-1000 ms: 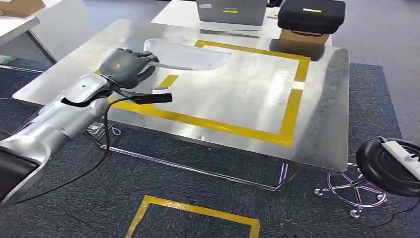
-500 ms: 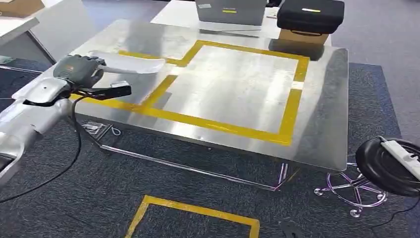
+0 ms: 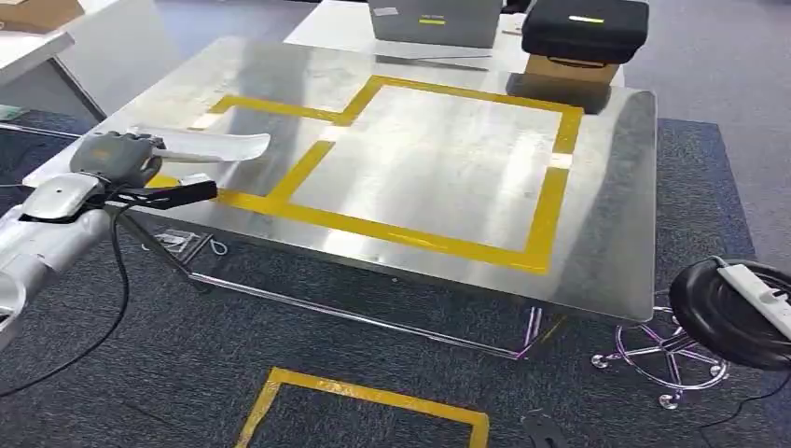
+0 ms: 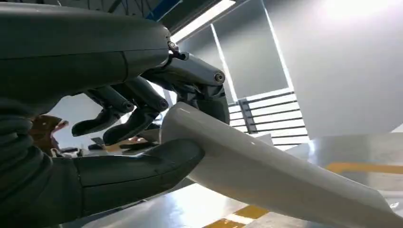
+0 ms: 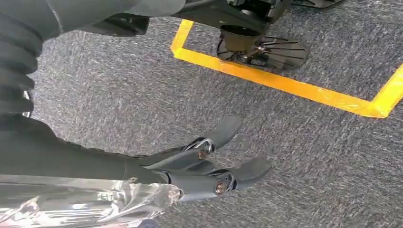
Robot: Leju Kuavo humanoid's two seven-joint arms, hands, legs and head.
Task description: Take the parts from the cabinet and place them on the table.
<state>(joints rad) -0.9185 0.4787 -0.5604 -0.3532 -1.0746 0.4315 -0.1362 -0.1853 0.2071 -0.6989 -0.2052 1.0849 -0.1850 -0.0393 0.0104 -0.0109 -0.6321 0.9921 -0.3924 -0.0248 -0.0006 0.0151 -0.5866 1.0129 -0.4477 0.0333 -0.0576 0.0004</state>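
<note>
your left hand (image 3: pixel 114 154) grips one end of the long white curved part (image 3: pixel 213 145), thumb (image 4: pixel 138 168) under it and fingers (image 4: pixel 142 102) over it; the part juts out over the near left corner of the metal desk (image 3: pixel 597 233), above the yellow tape outline (image 3: pixel 546 201). your right hand (image 5: pixel 209 159) hangs over the grey carpet (image 5: pixel 119 80) beside a yellow tape line (image 5: pixel 285 85), fingers apart and holding nothing. a black case (image 3: pixel 586 28) sits on a cardboard box (image 3: pixel 571 67) at the far edge.

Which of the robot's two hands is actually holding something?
The left hand: it grips a long white part at the metal table's near left corner. The right hand hangs over the carpet, fingers apart, holding nothing.
</note>
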